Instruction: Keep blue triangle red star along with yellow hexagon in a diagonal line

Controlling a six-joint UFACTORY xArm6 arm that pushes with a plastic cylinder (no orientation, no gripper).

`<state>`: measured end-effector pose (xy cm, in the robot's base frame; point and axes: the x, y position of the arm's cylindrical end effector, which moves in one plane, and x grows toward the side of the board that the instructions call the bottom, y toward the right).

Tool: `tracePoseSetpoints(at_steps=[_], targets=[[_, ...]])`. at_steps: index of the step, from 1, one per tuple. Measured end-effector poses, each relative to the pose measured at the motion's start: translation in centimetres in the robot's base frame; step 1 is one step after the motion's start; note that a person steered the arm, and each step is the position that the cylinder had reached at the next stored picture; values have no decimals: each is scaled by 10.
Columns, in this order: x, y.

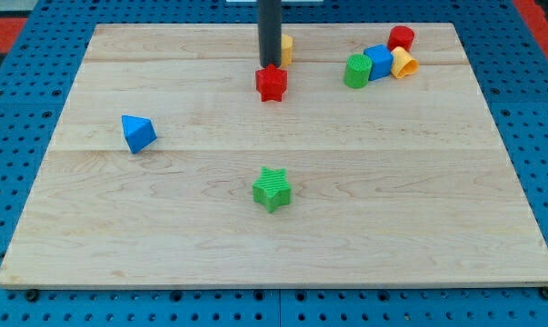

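The blue triangle (138, 133) lies at the board's left, about mid-height. The red star (271, 83) lies near the top centre. My tip (270, 65) touches the red star's upper edge, just above it in the view. The yellow hexagon (286, 48) sits right behind the rod, mostly hidden by it, above and slightly right of the red star. The rod stands upright and leaves the view at the top.
A green star (273, 190) lies below the centre. At the top right is a cluster: a green block (357, 71), a blue cube (378, 62), a yellow block (403, 64) and a red cylinder (401, 38). The wooden board (419, 227) rests on a blue pegboard.
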<state>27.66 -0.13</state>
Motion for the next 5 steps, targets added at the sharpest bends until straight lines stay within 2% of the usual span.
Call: tracePoseSetpoints(at_steps=[1, 3, 4, 5], targets=[[-26, -20], [-56, 47], [-77, 47], [-77, 95]])
